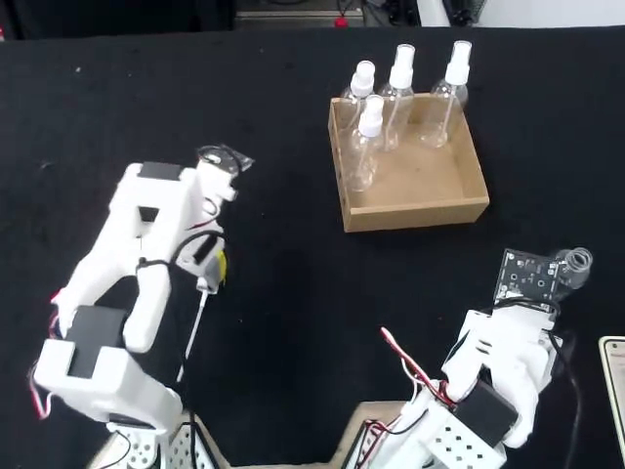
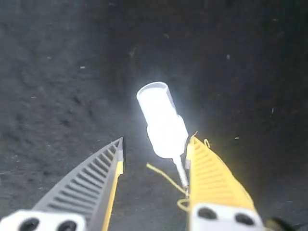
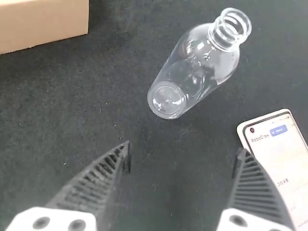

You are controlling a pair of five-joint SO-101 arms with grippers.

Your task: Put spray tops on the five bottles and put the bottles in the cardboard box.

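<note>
Your left gripper [image 2: 156, 140] hangs spread over the table [image 1: 293, 98], with the loose spray top [image 2: 162, 120] lying between its fingers, close by the yellow one. That puts the top in the table's left half, toward the near edge. It looks small, hard and light. Pinch it at the collar, not by the thin dip tube [image 2: 180, 171], which will likely bend.

Your right gripper [image 3: 183, 149] is also spread, above bare cloth. The uncapped bottle [image 3: 197, 65] stands upright just beyond it, near the table's right edge, beside a phone [image 3: 276, 144]. The bottle is clear, thin-walled plastic, so expect it to tip, slip and dent. Close gently across the middle of its body.

The cardboard box [image 1: 410, 200] sits toward the far edge and holds four capped bottles [image 1: 395, 98].
</note>
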